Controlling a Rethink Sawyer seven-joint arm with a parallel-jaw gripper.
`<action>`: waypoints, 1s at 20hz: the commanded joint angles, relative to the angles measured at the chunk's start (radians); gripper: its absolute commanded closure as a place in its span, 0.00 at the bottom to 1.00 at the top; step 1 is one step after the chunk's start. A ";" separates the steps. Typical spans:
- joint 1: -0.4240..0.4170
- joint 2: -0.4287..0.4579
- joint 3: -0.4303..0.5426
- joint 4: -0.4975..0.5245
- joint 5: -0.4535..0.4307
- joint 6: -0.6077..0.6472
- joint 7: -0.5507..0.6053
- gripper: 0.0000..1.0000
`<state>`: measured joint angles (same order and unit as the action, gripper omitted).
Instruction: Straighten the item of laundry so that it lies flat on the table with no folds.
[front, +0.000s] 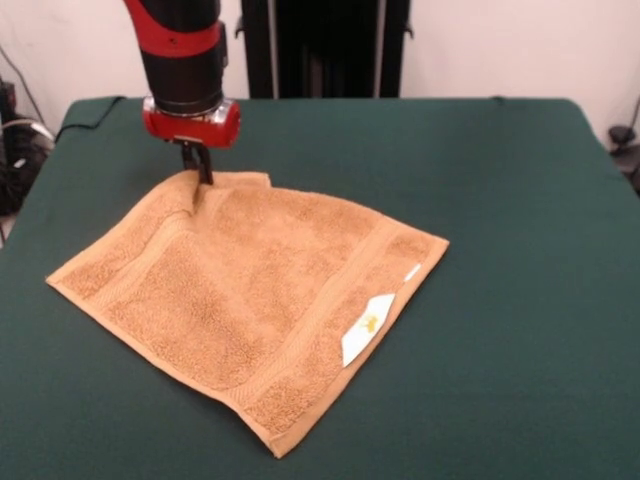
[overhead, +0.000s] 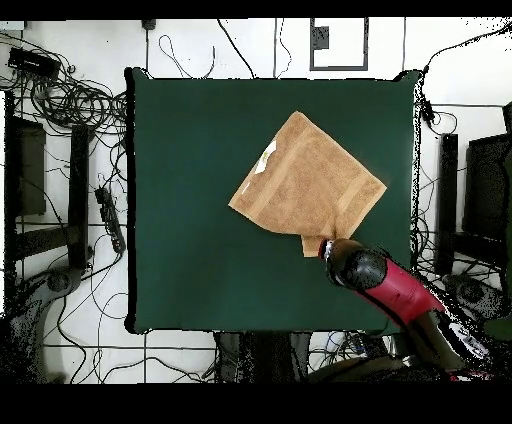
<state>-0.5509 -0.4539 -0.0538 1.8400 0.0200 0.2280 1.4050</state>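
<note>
The towel (front: 255, 300) is lying left of centre on the table (front: 520, 200), its far corner bunching. The gripper (front: 203, 165) is pinching that corner. Being soft, light and limp, it probably drags easily; corners look best for holding.

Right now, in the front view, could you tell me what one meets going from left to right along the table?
Bare green table → the towel's left corner → gripper at the towel's far corner → orange-tan towel → white label on its right edge → bare table again.
</note>
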 joint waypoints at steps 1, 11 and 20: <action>-0.050 0.070 0.130 0.055 -0.065 0.141 0.021 1.00; -0.186 0.160 0.322 -0.053 -0.252 0.198 -0.195 1.00; -0.197 0.159 0.383 -0.104 -0.439 0.220 -0.221 1.00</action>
<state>-0.7669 -0.4571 0.1657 1.8008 -0.2763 0.3634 1.4047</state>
